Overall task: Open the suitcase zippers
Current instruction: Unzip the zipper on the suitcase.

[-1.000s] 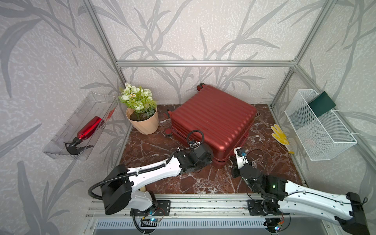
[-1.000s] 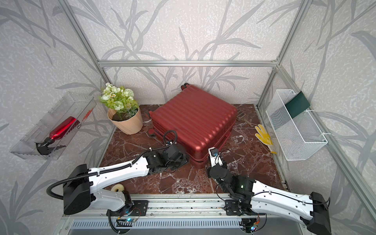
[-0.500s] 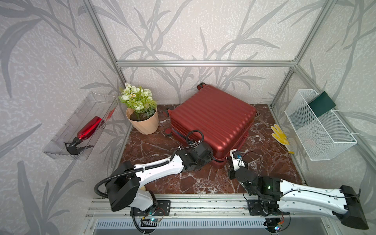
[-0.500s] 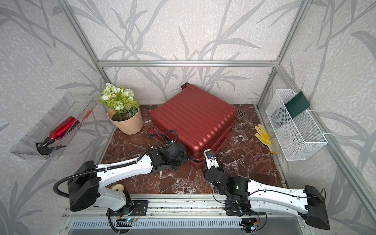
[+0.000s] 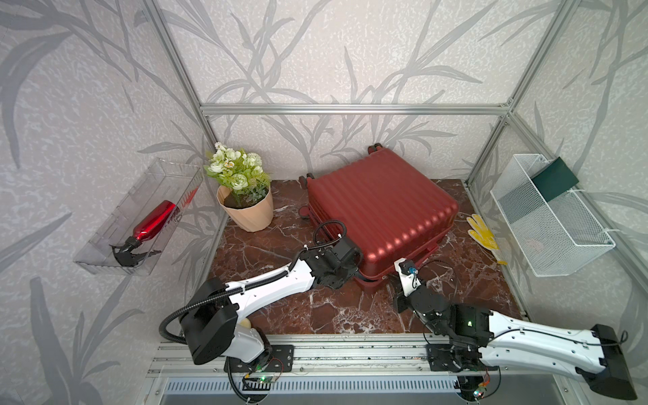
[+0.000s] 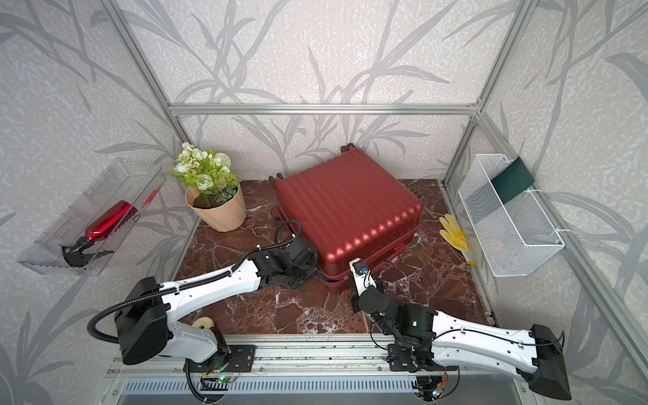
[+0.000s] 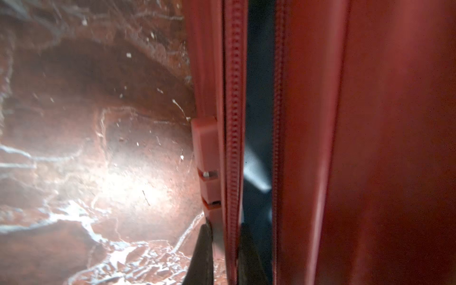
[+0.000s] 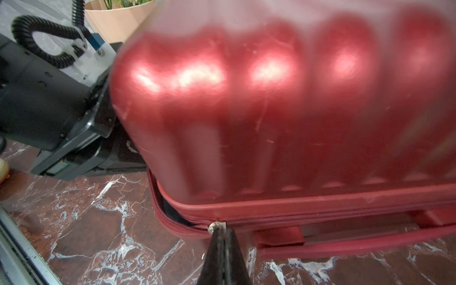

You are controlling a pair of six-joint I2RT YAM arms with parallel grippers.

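Left hand (image 7: 224,227) clenched on zipper tape (image 7: 233,98) at suitcase (image 7: 370,123) seam; right hand (image 8: 222,233) pinching zipper pull (image 8: 216,225).

The suitcase (image 5: 382,207) has a hard, glossy, ribbed dark red shell with bright highlights and fine scratches. Its zippers (image 7: 233,123) are a matt red toothed track, one carrying a small shiny metal pull (image 8: 216,225). The tabletop (image 5: 259,242) is polished reddish-brown marble-like stone with white veins. At the case's 9 o'clock, the pot (image 5: 250,214) looks matt peach plastic, and beyond it is a clear glossy plastic tray (image 5: 101,259). At 3 o'clock hangs a white wire-mesh basket (image 5: 547,224).
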